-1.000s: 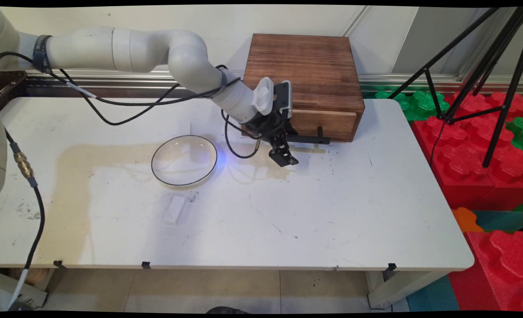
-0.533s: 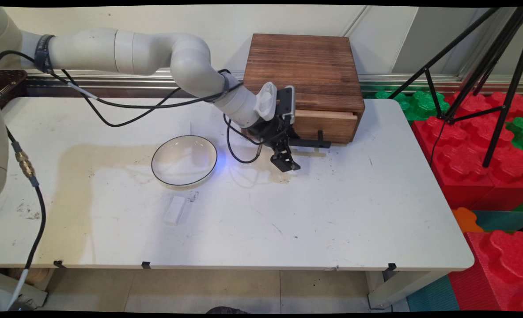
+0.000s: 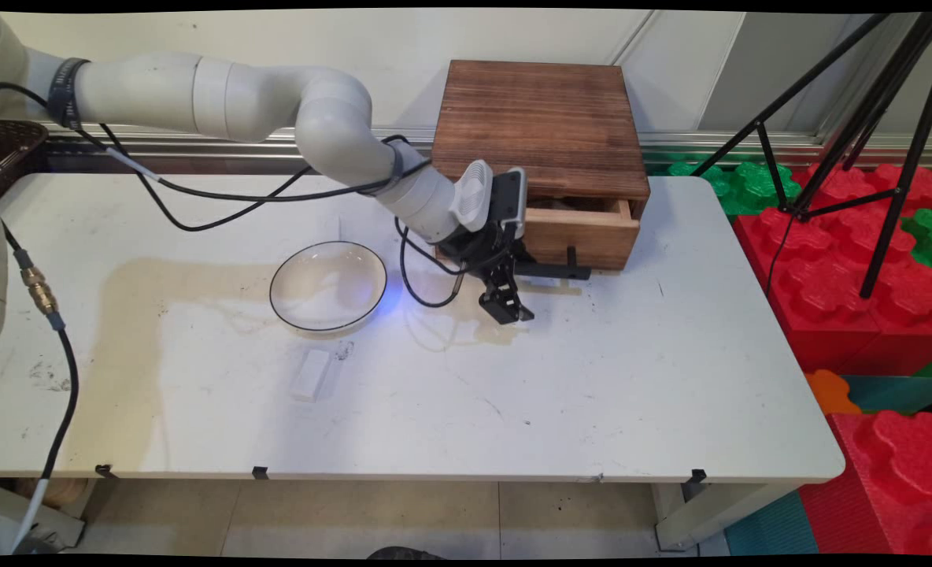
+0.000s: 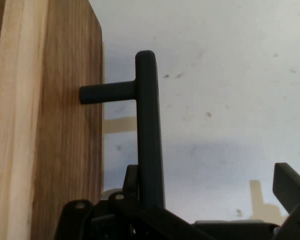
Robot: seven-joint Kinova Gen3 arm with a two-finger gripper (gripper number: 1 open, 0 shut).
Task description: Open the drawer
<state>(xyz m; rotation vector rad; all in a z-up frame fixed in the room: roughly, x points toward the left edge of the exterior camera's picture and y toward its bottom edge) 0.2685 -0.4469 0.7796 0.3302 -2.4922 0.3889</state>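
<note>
A dark wooden box [image 3: 541,126] stands at the table's back, and its light wood drawer [image 3: 584,232] is pulled out a little, with a dark gap above the front. My gripper [image 3: 505,303] is at the left end of the black bar handle [image 3: 560,272]. In the hand view the handle [image 4: 149,130] runs along the drawer front [image 4: 65,150] into my gripper [image 4: 210,177]. One finger [image 4: 131,174] sits between the bar and the wood. The other finger [image 4: 290,184] stands well off to the right. The gripper is open, hooked behind the bar.
A shallow white plate with a dark rim [image 3: 328,285] lies left of the gripper on the white table [image 3: 631,378]. A small white block [image 3: 311,373] is nearer the front. Black tripod legs [image 3: 852,118] and red and green foam blocks [image 3: 867,276] stand past the table's right edge.
The drawer has slid out of the box toward the table's near side, and a gap now shows above it. My gripper has moved the same way with the handle.
</note>
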